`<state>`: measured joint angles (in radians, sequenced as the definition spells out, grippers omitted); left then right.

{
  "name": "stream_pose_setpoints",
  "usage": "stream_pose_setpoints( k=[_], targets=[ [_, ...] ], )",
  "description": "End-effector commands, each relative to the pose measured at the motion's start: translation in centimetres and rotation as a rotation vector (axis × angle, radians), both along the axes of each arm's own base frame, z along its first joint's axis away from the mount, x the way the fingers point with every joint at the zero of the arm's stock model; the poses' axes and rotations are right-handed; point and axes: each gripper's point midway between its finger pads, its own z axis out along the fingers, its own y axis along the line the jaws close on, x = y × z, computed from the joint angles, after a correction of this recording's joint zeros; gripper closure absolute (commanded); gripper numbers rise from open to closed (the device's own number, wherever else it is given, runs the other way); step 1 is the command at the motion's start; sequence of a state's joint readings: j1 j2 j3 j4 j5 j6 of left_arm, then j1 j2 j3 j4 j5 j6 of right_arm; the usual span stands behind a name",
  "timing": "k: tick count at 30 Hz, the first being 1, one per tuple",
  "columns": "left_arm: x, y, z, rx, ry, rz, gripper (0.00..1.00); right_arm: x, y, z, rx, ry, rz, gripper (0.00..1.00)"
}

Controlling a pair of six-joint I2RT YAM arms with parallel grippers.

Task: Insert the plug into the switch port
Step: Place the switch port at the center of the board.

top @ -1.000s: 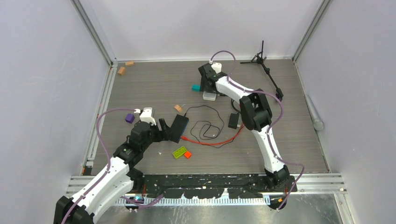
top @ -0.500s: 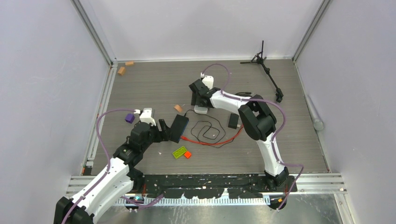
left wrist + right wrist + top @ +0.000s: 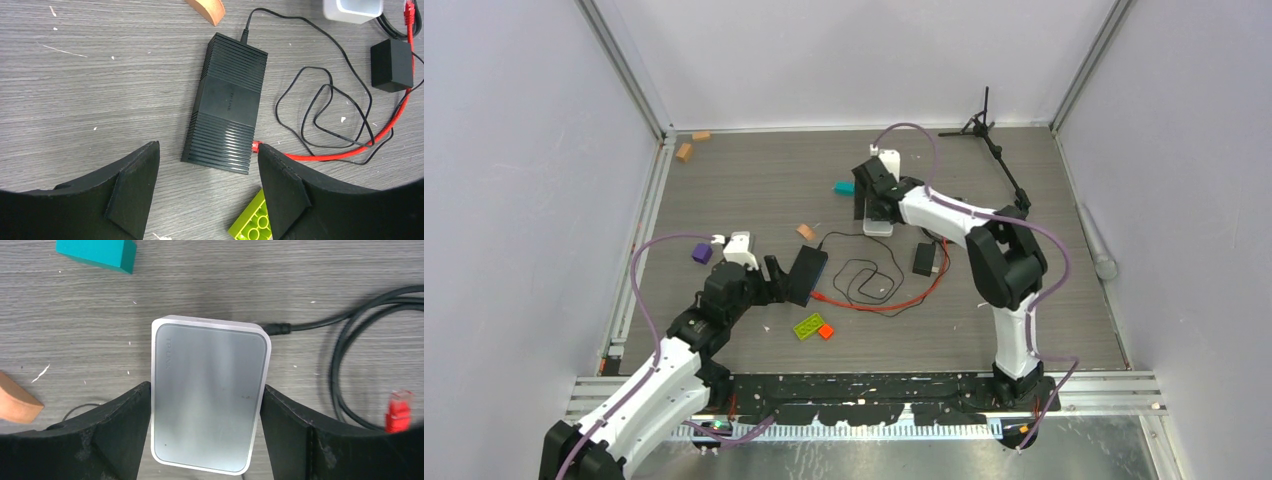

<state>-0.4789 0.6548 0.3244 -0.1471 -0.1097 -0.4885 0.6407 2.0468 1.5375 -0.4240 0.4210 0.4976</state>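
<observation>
Left gripper gapes over black ribbed plastic box, likely to brace it, small red-orange cable plug plugged into it; right gripper straddles white rounded plastic box, clamp unclear.

The right end effector first moved the white switch across the table toward 7 o'clock, and then it brought it back toward 2 o'clock. In the end the switch lay closer to 6 o'clock than one second before. The teal block, which the arm covered for a moment, was visible again at 10 o'clock of the switch. The right elbow swung out toward 4 o'clock.
</observation>
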Motion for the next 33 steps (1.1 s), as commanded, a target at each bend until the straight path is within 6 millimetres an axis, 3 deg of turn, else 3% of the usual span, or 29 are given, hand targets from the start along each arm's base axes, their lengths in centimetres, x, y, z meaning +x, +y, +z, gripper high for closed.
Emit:
stream_pose_setpoints(
  k=[1,8,12,19,27,33],
  targets=[
    [0.5,-0.4,0.9,-0.009,-0.035,-0.011,0.26,0.1,-1.0,4.1,0.083,-0.047,0.037,0.20],
    [0.5,-0.3,0.9,-0.007,-0.036,-0.008,0.27,1.5,1.6,3.2,0.189,-0.024,0.036,0.22],
    [0.5,-0.3,0.8,-0.005,-0.032,-0.009,0.26,3.2,2.2,1.5,0.210,-0.023,-0.054,0.19],
    [0.6,-0.5,0.6,0.000,-0.018,-0.014,0.27,5.2,3.1,1.0,0.260,-0.046,-0.152,0.19],
    [0.7,-0.4,0.7,0.002,-0.022,-0.007,0.27,4.7,2.3,3.7,0.270,-0.083,-0.157,0.18],
    [0.7,-0.5,0.5,0.005,-0.010,-0.012,0.27,2.9,1.6,3.0,0.262,-0.048,-0.147,0.18]
  ],
)
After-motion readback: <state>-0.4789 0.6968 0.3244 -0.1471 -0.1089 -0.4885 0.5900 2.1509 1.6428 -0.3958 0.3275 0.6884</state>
